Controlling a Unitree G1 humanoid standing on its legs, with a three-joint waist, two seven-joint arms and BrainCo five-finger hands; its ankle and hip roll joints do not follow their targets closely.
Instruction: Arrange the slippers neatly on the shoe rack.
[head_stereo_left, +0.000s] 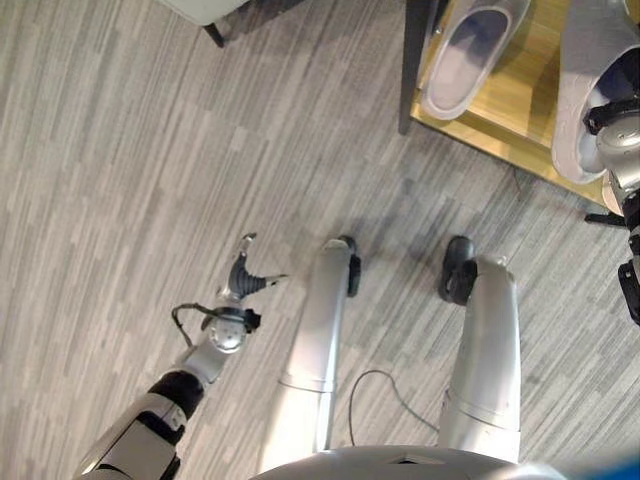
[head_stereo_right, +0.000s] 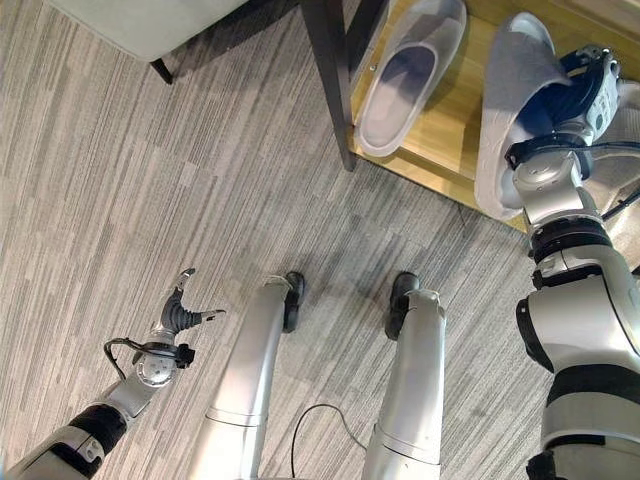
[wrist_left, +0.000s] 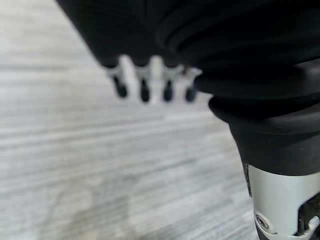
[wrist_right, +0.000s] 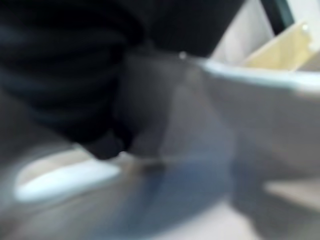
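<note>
Two pale grey slippers are at the wooden shelf (head_stereo_right: 455, 125) of the shoe rack. One slipper (head_stereo_right: 410, 75) lies flat on the shelf, opening up. The other slipper (head_stereo_right: 510, 110) stands tilted at the shelf's front edge, its heel end hanging past the edge. My right hand (head_stereo_right: 560, 110) is at this slipper's opening, and its thumb is inside, its fingers outside. The same slipper (wrist_right: 250, 115) shows very close in the right wrist view. My left hand (head_stereo_right: 183, 312) hangs low over the carpet on the left, far from the rack, fingers (wrist_left: 145, 87) straight and holding nothing.
A dark upright post of the rack (head_stereo_right: 330, 80) stands at the shelf's left corner. A pale piece of furniture (head_stereo_right: 150, 25) on a dark leg sits at the far left. Grey striped carpet (head_stereo_right: 150, 180) covers the floor before the rack.
</note>
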